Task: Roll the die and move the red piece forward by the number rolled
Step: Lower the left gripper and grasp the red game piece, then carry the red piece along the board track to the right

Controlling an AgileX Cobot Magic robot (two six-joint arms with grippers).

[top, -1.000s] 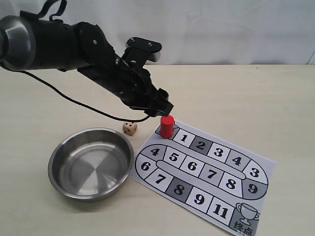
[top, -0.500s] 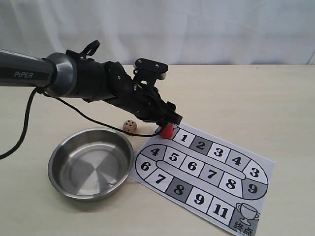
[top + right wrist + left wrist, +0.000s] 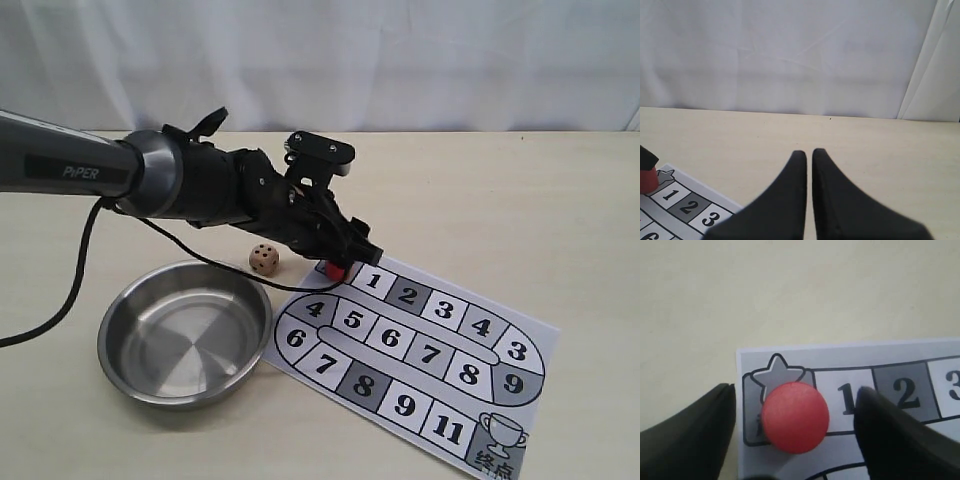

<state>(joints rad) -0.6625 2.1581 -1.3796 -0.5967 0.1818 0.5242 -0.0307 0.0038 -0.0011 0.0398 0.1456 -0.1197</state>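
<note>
Plainly upright, the red piece (image 3: 795,417) stands between the jaws of the open, empty left gripper (image 3: 796,390).

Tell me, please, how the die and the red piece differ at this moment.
The die is a pale tan cube with black pips; the red piece is plain red and round-topped. The die lies on the bare table beside the board; the red piece stands on its star square. The die is free; the red piece sits inside the open left end effector. Both are small.

R tool (image 3: 809,152) closed, num. board (image 3: 687,206) near
</note>
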